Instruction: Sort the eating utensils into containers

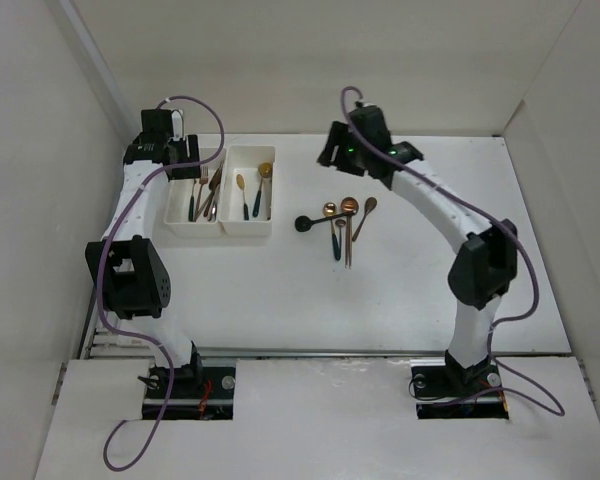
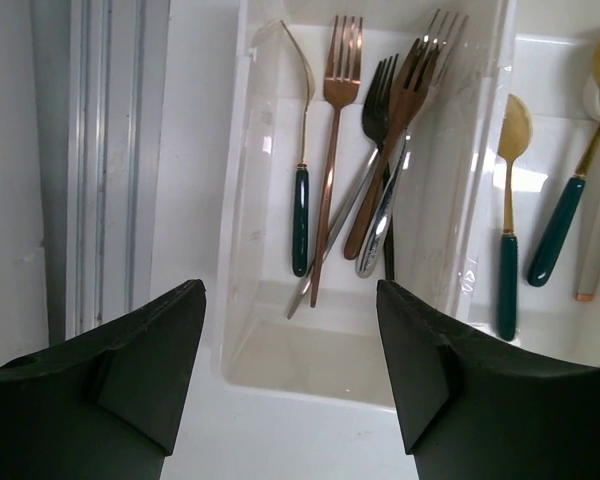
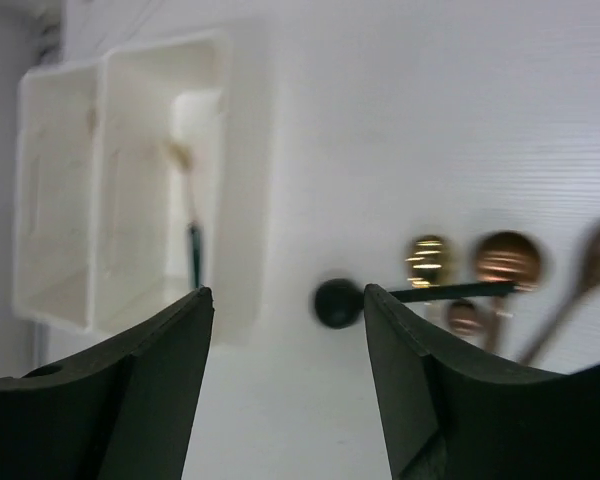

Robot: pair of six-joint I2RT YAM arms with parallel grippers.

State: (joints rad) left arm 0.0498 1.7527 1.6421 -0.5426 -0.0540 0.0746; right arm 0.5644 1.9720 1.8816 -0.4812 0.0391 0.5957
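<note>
Five-ish loose spoons (image 1: 349, 207) left on table (image 1: 380, 300); forks (image 2: 342, 60), sorted spoons (image 2: 513, 130) already in trays (image 1: 193, 228). Your left gripper (image 2: 290, 370), right gripper (image 3: 288, 380) spread, empty.

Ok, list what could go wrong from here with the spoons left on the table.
1. The copper, gold and black spoons lie crossed in a tight cluster, so the right arm's open jaws could pinch two or flick a neighbour away.
2. The left white plastic tray already holds crossed forks; another might prop on the pile and hang over the wall.
</note>
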